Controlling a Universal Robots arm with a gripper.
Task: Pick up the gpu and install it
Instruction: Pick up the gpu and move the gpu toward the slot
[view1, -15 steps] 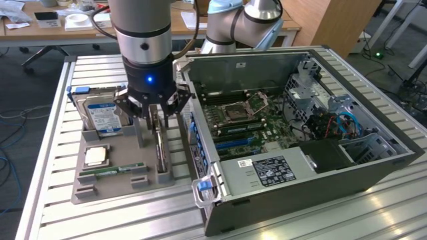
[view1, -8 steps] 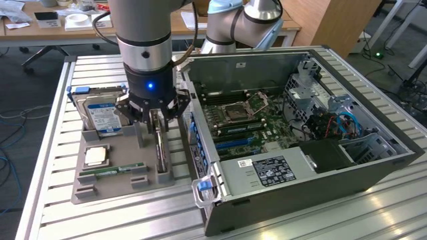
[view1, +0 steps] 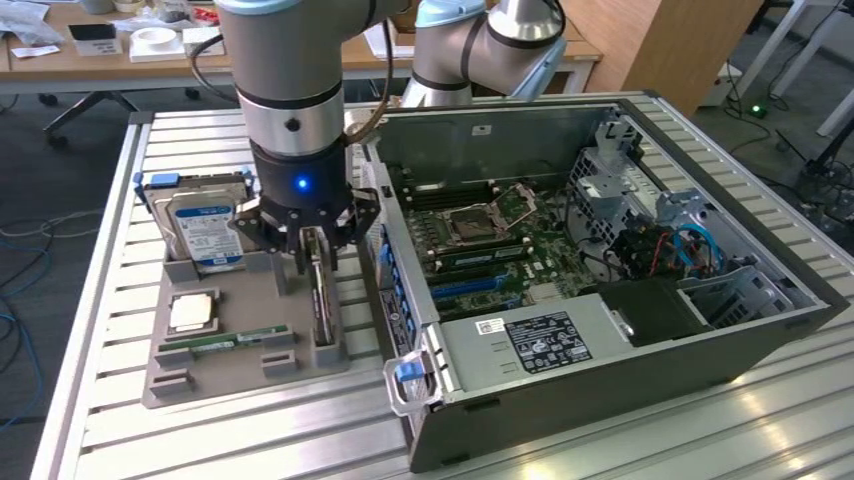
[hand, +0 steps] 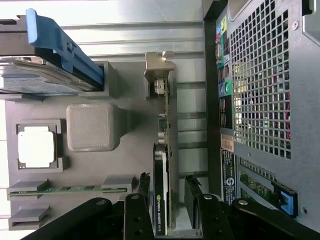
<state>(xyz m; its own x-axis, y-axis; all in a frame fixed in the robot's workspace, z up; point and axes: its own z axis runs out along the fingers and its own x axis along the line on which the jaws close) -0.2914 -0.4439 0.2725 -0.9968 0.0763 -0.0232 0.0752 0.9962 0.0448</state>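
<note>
looking over the room, the biggest thing is the slatted metal desk. much of it, toward the exterior view's right, is taken up by the case, which lies on its side with the panel off. inside, the green board faces up, and a labelled power box sits in the near corner. in the wrist view the perforated back of the case runs alongside the tray.

the arm comes straight down on the exterior view's left of the case, with a small blue light glowing near its wrist. under it a grey tray with moulded slots rests on the desk, just beside the case.

at the tray's far end the drive, silver with a blue label, stands on edge in its slot.

the gpu is in the tray too, standing on its long edge in the slot nearest the case. in the wrist view its black face shows white lettering, and a metal bracket sits at its far end.

the tool is down over the gpu, released, with its fingers spread. the wrist view shows the tool with one black finger on each side of the card, and a clear gap between the card and the finger on the case side. nothing is clenched.

a square silver chip lies flat in its pocket, and next to it a slim green stick rests on edge between two small blocks.
</note>
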